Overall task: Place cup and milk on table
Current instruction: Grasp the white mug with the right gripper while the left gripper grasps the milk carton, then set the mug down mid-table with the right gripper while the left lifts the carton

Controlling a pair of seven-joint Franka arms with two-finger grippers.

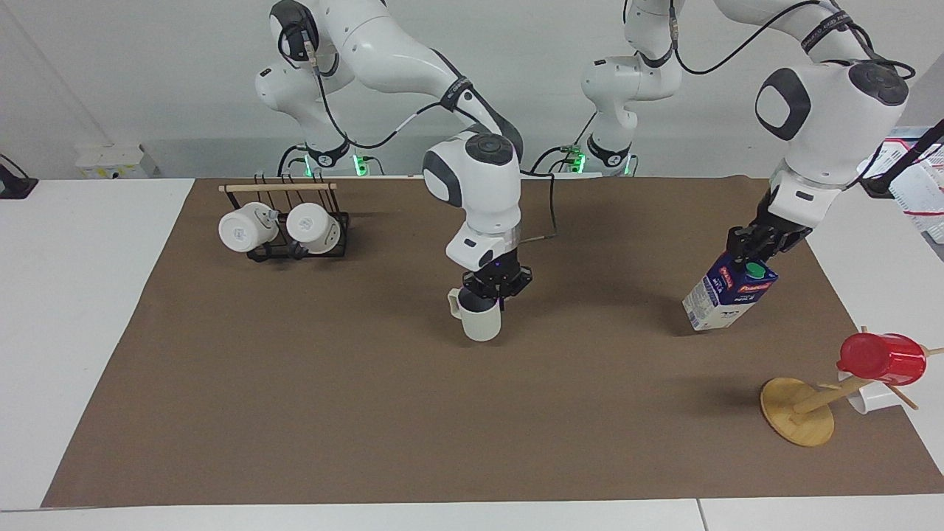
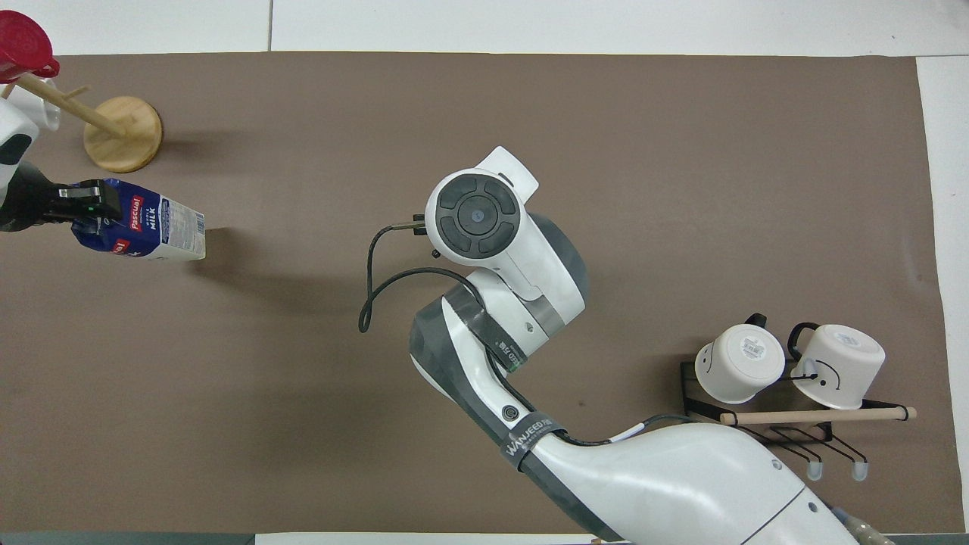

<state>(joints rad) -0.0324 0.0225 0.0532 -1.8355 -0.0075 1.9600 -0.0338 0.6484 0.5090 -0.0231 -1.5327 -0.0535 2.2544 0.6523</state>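
Observation:
My right gripper (image 1: 491, 289) is shut on the rim of the off-white cup (image 1: 481, 324), which hangs upright just over the middle of the table's brown mat (image 1: 295, 413). The right arm hides that cup in the overhead view. At the left arm's end of the mat, my left gripper (image 1: 747, 253) (image 2: 92, 204) is shut on the gable top of the blue and white milk (image 1: 726, 302) (image 2: 163, 233). The carton is upright, and its base hangs a little above the mat.
A black rack (image 1: 295, 251) with two white mugs (image 1: 240, 230) stands at the right arm's end, near the robots. A wooden mug tree (image 1: 798, 413) with a red cup (image 1: 881, 358) stands upright at the left arm's end, farther from the robots than the milk.

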